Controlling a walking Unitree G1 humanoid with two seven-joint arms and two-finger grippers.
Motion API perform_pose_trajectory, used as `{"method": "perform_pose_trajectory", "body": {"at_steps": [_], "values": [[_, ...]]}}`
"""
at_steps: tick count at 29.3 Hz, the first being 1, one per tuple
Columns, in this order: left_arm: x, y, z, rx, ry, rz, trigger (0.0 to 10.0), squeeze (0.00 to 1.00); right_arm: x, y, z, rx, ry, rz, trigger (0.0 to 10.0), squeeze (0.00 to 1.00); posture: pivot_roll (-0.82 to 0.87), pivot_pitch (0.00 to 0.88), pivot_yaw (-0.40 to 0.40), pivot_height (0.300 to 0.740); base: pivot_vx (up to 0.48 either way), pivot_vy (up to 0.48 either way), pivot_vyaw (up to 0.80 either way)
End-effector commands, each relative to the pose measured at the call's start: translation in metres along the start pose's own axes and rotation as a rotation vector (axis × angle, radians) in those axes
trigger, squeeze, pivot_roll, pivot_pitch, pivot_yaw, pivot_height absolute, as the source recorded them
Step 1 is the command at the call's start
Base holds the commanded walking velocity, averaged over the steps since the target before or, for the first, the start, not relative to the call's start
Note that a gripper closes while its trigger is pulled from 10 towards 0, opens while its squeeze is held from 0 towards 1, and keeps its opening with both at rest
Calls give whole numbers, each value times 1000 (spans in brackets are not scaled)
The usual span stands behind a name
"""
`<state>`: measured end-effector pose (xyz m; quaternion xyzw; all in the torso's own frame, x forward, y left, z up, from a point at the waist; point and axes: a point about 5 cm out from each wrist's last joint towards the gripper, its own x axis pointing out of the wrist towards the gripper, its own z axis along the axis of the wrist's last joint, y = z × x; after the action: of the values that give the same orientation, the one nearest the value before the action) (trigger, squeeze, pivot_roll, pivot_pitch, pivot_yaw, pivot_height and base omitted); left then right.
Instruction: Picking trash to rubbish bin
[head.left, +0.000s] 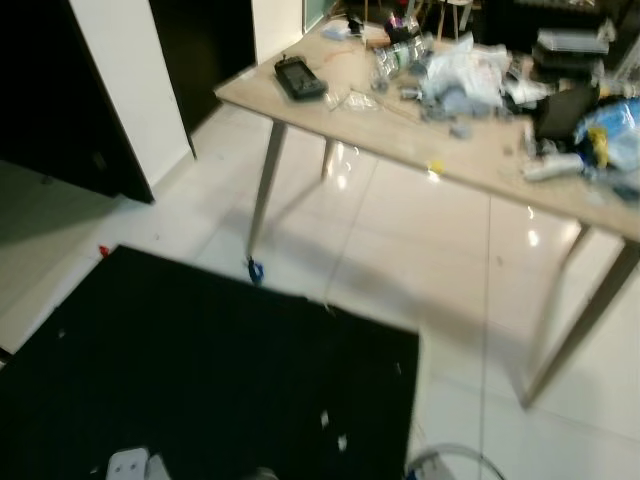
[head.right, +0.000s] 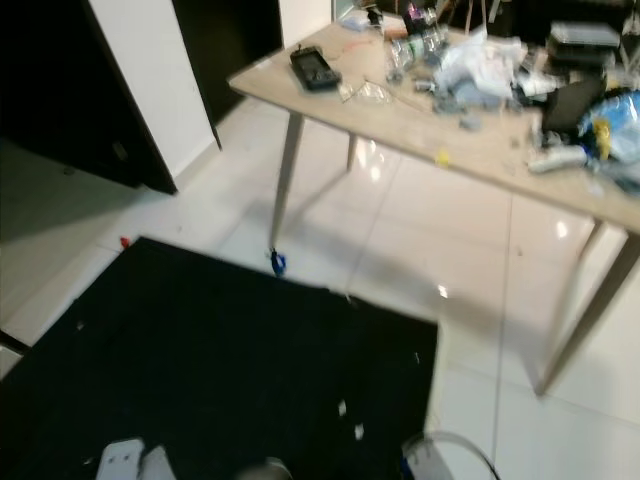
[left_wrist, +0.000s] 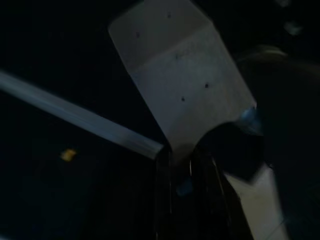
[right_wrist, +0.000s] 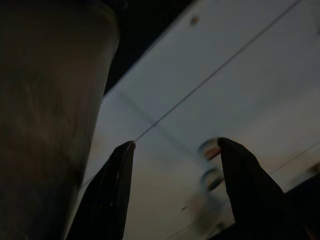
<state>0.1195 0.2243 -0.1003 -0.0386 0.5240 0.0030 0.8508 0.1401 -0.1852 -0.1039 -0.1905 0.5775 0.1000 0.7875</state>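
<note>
Small white scraps (head.left: 342, 441) lie on a black mat (head.left: 200, 370) just ahead of me. A blue scrap (head.left: 256, 270) sits by the foot of a table leg, and a red bit (head.left: 103, 250) lies on the tiles to the left. On the wooden table (head.left: 470, 150) is a heap of crumpled plastic (head.left: 460, 75) and a blue bag (head.left: 610, 135). No rubbish bin is in view. Both arms hang low. My right gripper (right_wrist: 175, 145) is open over white tiles, holding nothing. My left gripper (left_wrist: 182, 159) hangs in the dark over the mat's edge.
A black device (head.left: 299, 78) lies near the table's left corner. Slanted table legs (head.left: 265, 190) stand on the glossy white tiles (head.left: 420, 250). A dark doorway and a white wall panel (head.left: 130, 80) are at the left. The views are blurred.
</note>
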Motion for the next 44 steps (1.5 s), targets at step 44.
{"method": "perform_pose_trajectory", "body": {"at_steps": [44], "values": [[-6,18,-20,604,211,114,10000,0,0,10,-5,-11,-1,78,10000,0,79,102,9,740,0,0,764]]}}
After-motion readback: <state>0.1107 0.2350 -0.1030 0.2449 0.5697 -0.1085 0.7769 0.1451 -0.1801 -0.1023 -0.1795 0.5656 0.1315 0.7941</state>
